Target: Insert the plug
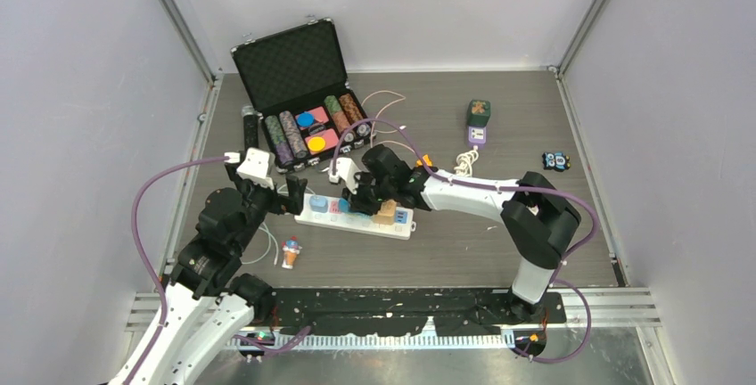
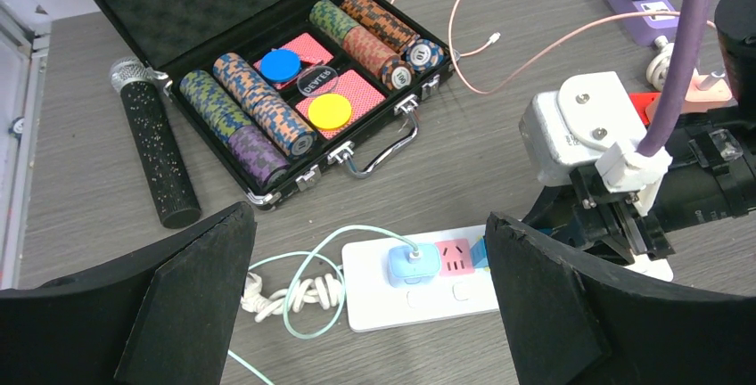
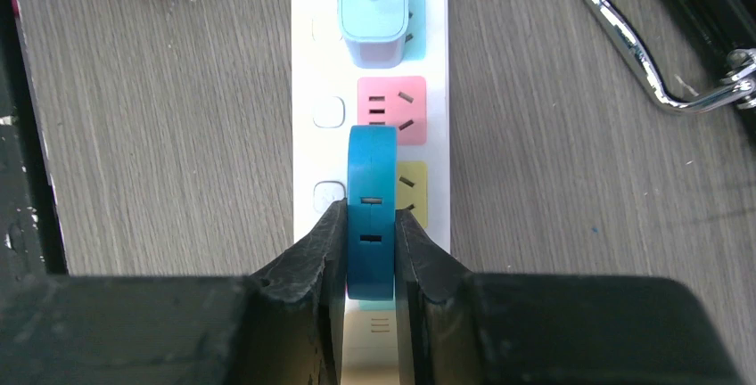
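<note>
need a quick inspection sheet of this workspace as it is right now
surface: grey wood-grain table
job's things: blue plug over white power strip, beside pink socket and yellow socket; light-blue charger plugged in
clutter: open poker chip case, microphone, small toy, purple adapter
grippers: right hand shut on blue plug; left hand open, holding nothing
cables: mint cable coiled by strip; thin pink cable near case
surroundings: plain grey walls

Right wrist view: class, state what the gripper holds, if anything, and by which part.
The right gripper pinches the blue plug by its two long sides, at the end nearer the camera.
</note>
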`<state>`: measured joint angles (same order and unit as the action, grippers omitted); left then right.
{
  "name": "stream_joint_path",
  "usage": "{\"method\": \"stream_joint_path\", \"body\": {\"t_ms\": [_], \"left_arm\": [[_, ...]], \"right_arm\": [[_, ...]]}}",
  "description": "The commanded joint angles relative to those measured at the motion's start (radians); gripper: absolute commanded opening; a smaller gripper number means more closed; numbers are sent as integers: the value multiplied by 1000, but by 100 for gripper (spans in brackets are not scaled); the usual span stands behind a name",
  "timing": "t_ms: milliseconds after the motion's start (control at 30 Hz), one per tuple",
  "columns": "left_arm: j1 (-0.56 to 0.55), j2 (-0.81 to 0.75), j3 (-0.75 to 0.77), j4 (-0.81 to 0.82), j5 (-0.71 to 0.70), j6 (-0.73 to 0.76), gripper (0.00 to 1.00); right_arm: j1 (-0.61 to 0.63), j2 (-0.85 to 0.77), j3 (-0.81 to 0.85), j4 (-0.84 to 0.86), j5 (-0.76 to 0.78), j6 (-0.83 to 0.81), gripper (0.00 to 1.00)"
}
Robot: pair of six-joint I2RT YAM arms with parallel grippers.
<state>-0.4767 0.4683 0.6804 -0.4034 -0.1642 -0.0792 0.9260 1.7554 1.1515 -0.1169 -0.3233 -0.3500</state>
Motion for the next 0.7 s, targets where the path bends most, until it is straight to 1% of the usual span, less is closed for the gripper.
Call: {"method": "stream_joint_path", "body": {"t_ms": [0, 233, 433, 667], "left_arm": [[0, -3, 4, 24, -12, -4, 99], [0, -2, 4, 24, -14, -2, 100], [0, -2, 4, 24, -18, 5, 100], [0, -4, 3, 26, -26, 12, 100]], "right_arm": [[3, 11, -53, -9, 3, -7, 5], [3, 44, -46, -63, 22, -37, 5], [20, 84, -14, -122, 75, -75, 5], [25, 114, -16, -164, 117, -104, 5]]}}
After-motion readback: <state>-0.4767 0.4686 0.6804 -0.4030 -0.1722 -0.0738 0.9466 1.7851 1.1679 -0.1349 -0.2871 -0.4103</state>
